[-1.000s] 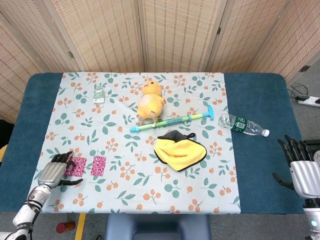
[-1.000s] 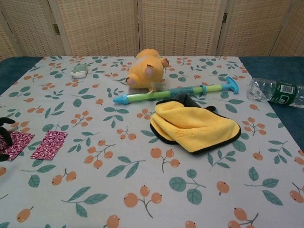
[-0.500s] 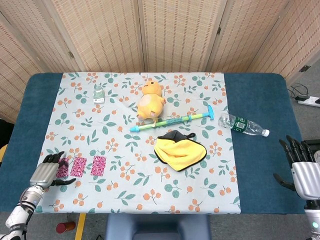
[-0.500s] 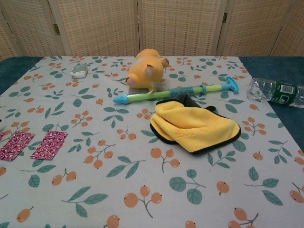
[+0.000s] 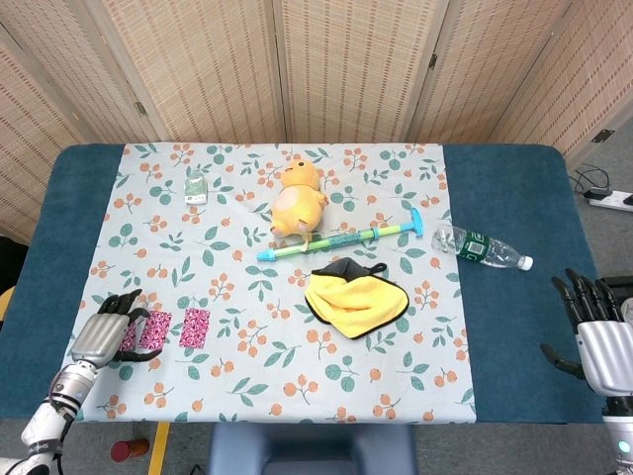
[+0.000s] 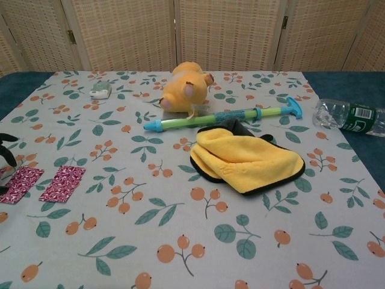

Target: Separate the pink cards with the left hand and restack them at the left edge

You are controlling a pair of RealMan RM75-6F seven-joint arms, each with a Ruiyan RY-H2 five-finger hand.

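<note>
Three pink cards are seen lying flat on the floral cloth (image 5: 247, 297) near the left edge of the tabletop (image 5: 504, 178), side by side and slightly apart. The left pink card (image 6: 18, 183) is partly covered in the head view by the left hand (image 5: 102, 334), whose dark fingertips (image 5: 124, 302) are bent down over the card's outer side; whether the card is actually pinched or only touched cannot be told. In the chest view only dark fingertips are shown at the left border, just above that card. The right pink card (image 5: 195, 327) is left uncovered, just beside the middle one.

The right hand (image 5: 593, 332) is held above the blue tabletop at the far right edge, with its fingers spread and upright and nothing in them.

Toward the middle of the cloth a yellow cloth (image 5: 356, 300) with a dark border is seen crumpled. Just behind it a green and blue water squirter (image 5: 341, 239) is laid at a slant, and a yellow plush toy (image 5: 299, 200) is placed touching or nearly touching it. A plastic bottle (image 5: 480, 247) is laid on its side on the blue surface to the right. A small green and white object (image 5: 195, 191) is set near the far left of the cloth.
</note>
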